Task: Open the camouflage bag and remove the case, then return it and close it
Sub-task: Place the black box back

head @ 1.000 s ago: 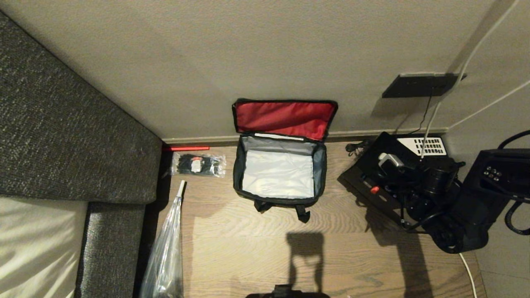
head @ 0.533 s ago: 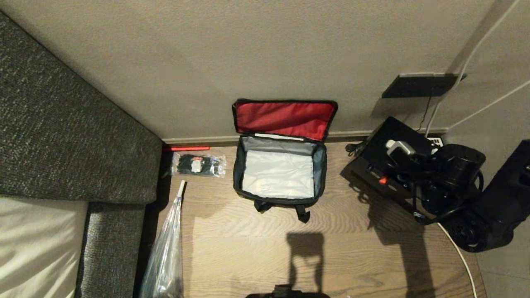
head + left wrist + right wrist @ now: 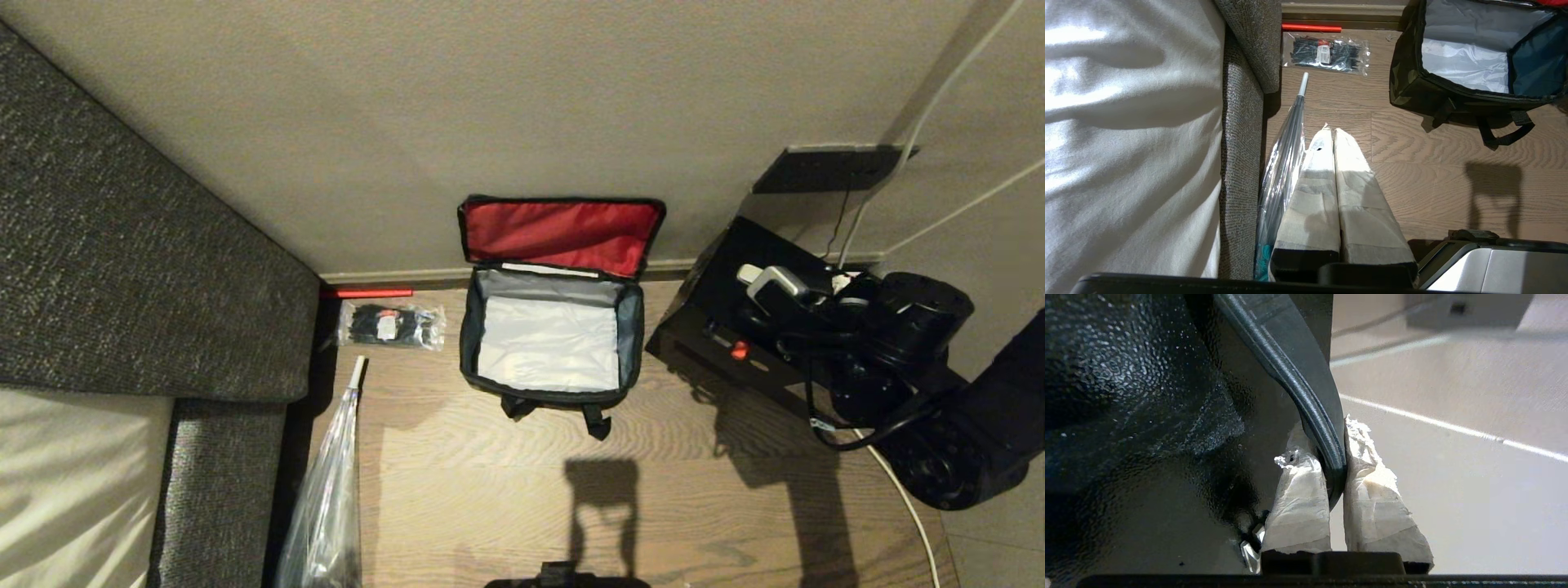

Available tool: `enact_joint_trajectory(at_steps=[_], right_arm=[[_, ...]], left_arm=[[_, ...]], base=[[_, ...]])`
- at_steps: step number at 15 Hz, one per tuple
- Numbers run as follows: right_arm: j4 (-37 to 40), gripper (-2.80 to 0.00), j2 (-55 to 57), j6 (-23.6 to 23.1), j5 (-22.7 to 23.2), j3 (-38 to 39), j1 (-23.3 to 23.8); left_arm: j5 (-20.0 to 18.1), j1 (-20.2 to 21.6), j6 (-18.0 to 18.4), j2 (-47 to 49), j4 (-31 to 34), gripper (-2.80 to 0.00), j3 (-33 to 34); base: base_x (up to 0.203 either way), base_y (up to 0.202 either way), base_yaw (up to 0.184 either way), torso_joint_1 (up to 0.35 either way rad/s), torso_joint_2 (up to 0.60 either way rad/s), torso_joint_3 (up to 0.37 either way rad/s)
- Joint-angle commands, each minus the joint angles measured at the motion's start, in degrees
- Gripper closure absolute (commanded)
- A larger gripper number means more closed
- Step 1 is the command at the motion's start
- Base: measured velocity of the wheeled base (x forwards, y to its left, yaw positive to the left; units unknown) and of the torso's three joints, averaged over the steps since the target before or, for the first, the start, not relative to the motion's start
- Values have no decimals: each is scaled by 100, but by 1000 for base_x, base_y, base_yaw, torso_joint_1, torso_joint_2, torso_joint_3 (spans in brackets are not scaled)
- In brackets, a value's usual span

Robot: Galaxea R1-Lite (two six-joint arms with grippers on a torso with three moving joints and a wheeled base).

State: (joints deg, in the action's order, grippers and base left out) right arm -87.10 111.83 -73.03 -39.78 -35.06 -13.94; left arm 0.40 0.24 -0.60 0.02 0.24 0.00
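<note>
The camouflage bag (image 3: 630, 343) stands open on the wooden floor against the wall, its red lid (image 3: 563, 233) leaning back and its grey-white inside bare. Right of it, the black case (image 3: 718, 327) with a red latch (image 3: 740, 351) hangs tilted above the floor. My right gripper (image 3: 808, 298) is shut on its top handle (image 3: 1314, 412); the right wrist view has the taped fingers (image 3: 1300, 498) clamped on the handle beside the case's body (image 3: 1147, 416). My left gripper (image 3: 1329, 132) is shut on nothing, parked low by the sofa, with the bag (image 3: 1412, 81) off to one side.
A grey sofa (image 3: 122, 269) with a white cushion fills the left. A clear-wrapped umbrella (image 3: 326, 498), a packet of black ties (image 3: 390, 325) and a red stick (image 3: 367, 292) lie left of the bag. A black wall plate (image 3: 824, 167) and white cables (image 3: 906, 147) are at right.
The right arm has carried the case up and leftward, nearer the bag, covering the white keypad that showed behind it. The bag and left arm have not moved.
</note>
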Motion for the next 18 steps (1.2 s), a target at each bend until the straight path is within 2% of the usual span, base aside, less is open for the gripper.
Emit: enact_joint_trajectory(at_steps=[1, 12, 18], right_arm=[[-56, 0, -140, -48, -14, 33, -243], [167, 0, -380, -367, -52, -159, -1421], [610, 0, -309, -390, -83, -741, -1920]], left_arm=[[4, 2, -2, -5, -1, 0, 18], [4, 6, 2, -11, 2, 0, 18], [4, 2, -2, -6, 2, 0, 18]], base=[[0, 0, 0, 0, 0, 0], [0, 0, 0, 0, 0, 0], [0, 0, 0, 0, 0, 0]])
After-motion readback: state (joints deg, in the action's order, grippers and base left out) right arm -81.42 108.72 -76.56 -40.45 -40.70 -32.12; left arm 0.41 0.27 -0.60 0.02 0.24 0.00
